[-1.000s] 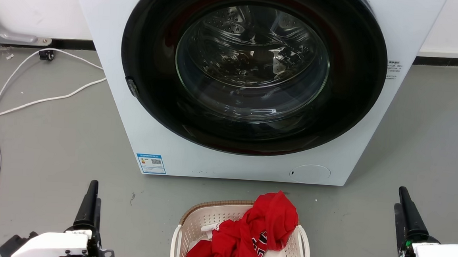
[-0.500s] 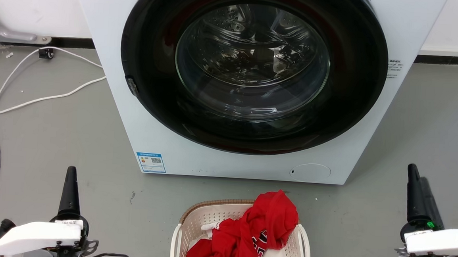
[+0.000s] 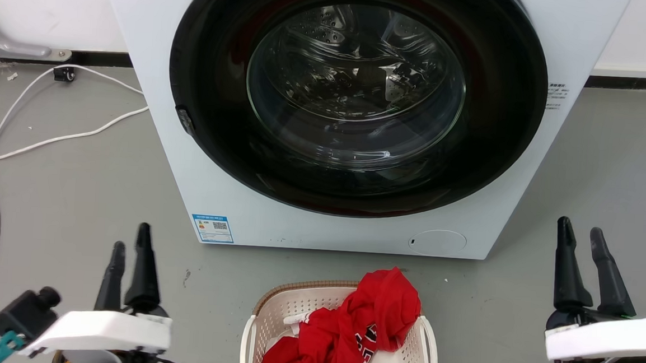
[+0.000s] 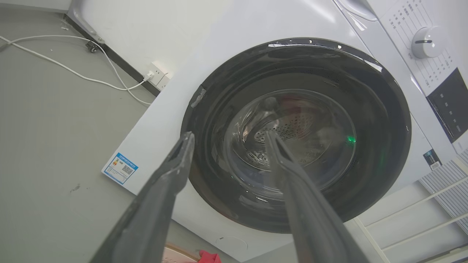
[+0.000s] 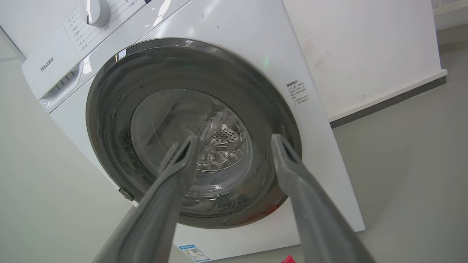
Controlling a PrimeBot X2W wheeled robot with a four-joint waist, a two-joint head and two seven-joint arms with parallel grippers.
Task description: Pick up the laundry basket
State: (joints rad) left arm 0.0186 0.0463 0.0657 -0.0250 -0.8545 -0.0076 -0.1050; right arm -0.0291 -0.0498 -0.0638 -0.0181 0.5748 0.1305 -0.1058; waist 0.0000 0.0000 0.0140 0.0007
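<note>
Grey floor (image 3: 63,205) bears washer (image 3: 355,110), laundry basket (image 3: 293,306), white cable (image 3: 50,141).

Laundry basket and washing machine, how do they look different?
The laundry basket is far smaller than the washing machine. The basket is open on top with red clothing piled in; the machine's round glass door is shut. The basket's walls have holes; the machine's are smooth. Both are whitish.

A white washer (image 3: 297,230) shows a smooth, faintly glossy painted front. Its door ring (image 3: 213,57) is glossy black around clear glass (image 3: 356,94), and behind that is a shiny, perforated metal drum (image 3: 327,27). The laundry basket (image 3: 293,306) is matt cream perforated plastic with a brown woven-look rim (image 3: 305,288) and holds soft red cloth (image 3: 370,319). The grey floor (image 3: 75,200) looks smooth and matt. The left gripper (image 3: 131,236) and right gripper (image 3: 579,225) have dull, dark fingers.
</note>
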